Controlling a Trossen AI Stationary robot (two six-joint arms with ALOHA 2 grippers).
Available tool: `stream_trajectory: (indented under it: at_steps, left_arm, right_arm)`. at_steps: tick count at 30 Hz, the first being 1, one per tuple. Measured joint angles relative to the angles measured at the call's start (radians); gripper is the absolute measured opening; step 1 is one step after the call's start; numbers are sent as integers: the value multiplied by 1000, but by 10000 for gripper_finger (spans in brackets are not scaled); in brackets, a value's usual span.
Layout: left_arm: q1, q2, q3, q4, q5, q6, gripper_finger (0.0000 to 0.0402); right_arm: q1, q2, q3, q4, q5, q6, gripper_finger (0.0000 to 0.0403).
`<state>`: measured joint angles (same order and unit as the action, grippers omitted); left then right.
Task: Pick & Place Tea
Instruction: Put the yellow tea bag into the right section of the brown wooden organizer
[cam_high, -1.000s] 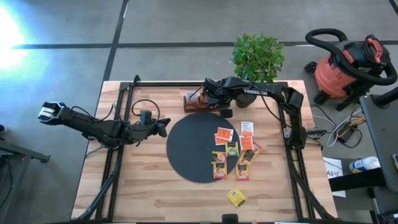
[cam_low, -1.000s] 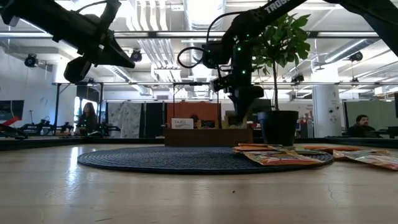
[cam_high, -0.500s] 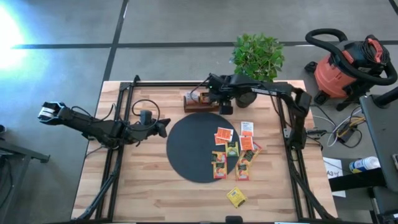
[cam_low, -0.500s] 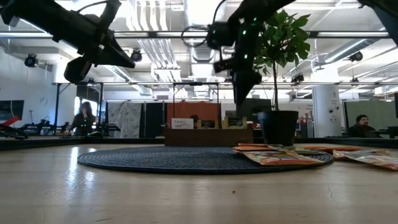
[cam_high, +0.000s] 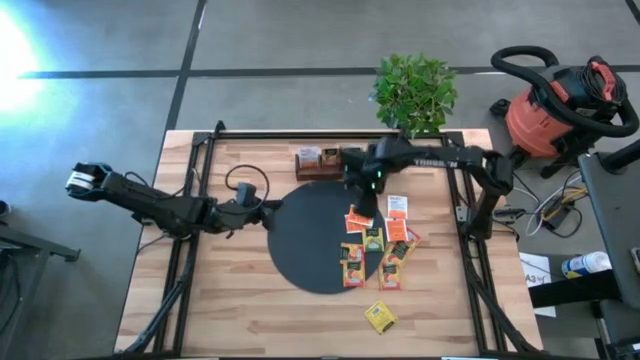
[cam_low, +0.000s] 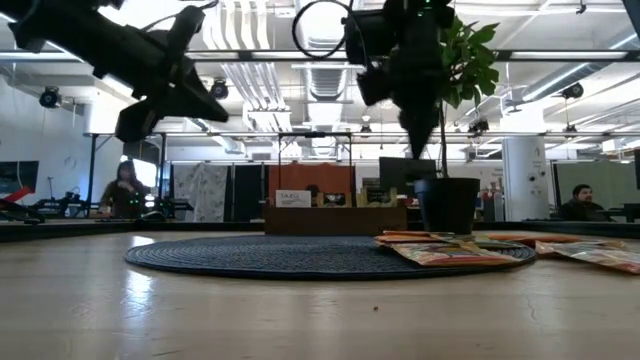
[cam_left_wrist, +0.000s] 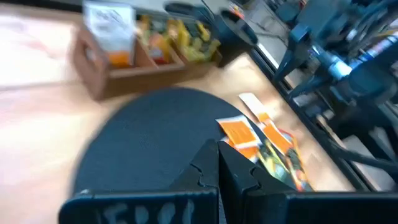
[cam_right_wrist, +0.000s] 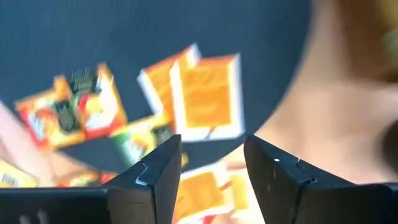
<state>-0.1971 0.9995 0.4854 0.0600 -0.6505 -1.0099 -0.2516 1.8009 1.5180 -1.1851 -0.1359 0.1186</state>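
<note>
Overhead, the right end effector, fingers spread and empty, hovers at the round black mat's two o'clock over small square paper tea sachets. Its wrist view centres one orange sachet: descend squarely, pinching one only. Left end effector moves in toward the mat, pressed together.

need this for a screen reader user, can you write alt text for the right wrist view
The right pincer, open and empty, hangs above a loose cluster of tea sachets lying at the edge of the round black mat. The sachets are orange, white-and-orange and green, some overlapping, a few spilling onto the wooden table.
</note>
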Motion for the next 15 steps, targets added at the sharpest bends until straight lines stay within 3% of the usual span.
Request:
stream_trajectory:
  at_steps: [8, 15]
  left_arm:
    - [1, 234, 0, 419, 276, 200, 0]
    - [1, 465, 52, 661, 325, 204, 0]
  right_arm:
    - [122, -81, -271, 71, -47, 212, 167]
    - [123, -289, -540, 360, -72, 481, 155]
